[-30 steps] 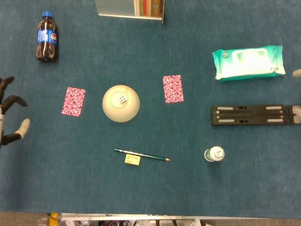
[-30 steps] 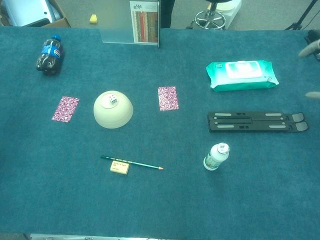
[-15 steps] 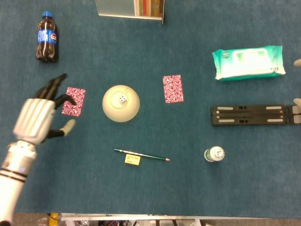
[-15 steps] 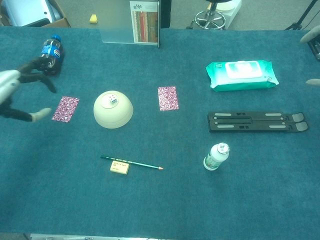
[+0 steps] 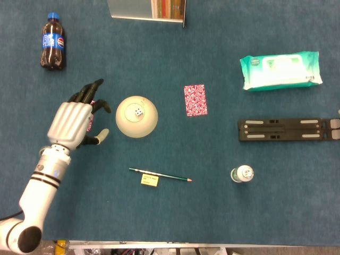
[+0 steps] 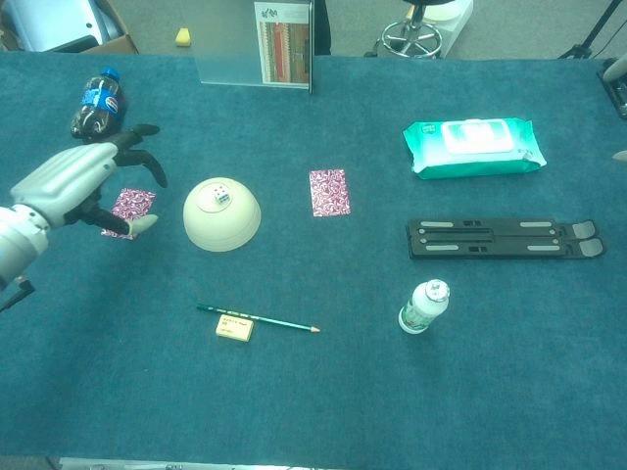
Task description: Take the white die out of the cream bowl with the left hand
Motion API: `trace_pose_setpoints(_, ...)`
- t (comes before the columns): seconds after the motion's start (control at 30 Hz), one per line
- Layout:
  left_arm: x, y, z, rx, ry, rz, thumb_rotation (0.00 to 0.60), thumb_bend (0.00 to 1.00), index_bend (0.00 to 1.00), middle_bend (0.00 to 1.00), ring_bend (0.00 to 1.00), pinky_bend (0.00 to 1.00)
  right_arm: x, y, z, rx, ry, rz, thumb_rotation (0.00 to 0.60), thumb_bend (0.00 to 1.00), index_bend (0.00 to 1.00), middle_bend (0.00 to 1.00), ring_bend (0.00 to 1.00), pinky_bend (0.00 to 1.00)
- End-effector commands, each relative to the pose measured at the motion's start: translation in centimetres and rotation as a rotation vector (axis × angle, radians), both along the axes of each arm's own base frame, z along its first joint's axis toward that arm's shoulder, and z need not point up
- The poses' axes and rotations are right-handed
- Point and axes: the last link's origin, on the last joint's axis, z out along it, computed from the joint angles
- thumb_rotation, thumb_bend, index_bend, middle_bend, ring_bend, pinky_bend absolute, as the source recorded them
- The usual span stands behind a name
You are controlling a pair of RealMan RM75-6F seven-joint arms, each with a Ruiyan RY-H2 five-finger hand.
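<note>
The cream bowl [image 5: 137,116] [image 6: 222,214] stands left of the table's middle. The white die [image 5: 138,112] [image 6: 221,197] shows at its centre. My left hand [image 5: 74,121] [image 6: 80,183] hovers just left of the bowl, fingers spread and pointing toward the far side, holding nothing. Its thumb tip is a short gap from the bowl's rim. Of my right hand [image 6: 620,155] only a pale sliver shows at the right edge of the chest view.
A red patterned card [image 6: 134,205] lies partly under the left hand, another [image 5: 195,100] right of the bowl. A cola bottle [image 5: 52,49] is at far left, a pencil [image 5: 159,175] and yellow eraser [image 5: 149,180] nearer. Wipes pack [image 5: 280,70], black stand [image 5: 284,129] and small bottle [image 5: 242,173] are at right.
My left hand has come in from the left edge toward the bowl and now covers part of the left card. The right hand's fingertips have drawn back toward the right edge.
</note>
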Motion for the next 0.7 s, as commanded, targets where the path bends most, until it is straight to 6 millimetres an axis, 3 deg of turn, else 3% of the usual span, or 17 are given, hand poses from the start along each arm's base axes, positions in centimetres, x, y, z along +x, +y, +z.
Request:
trace_pose_setpoints(0.03,0.3,0.7,-0.7,-0.007,0.009,0.002,0.600,0.27,0.38,0.01,0.05,0.19,-0.1,0.0,0.0,0.004,0.000,-0.005,0.600,0.00,0.30,0.29,0.21,0.25)
trace_pose_setpoints(0.7,3.3,2.7,-1.9,0.017,0.020,0.009,0.600,0.27,0.40,0.02,0.05,0.19,-1.2,0.1,-0.4,0.025,-0.005,-0.037,0.600,0.00,0.30,0.29,0.21,0.25)
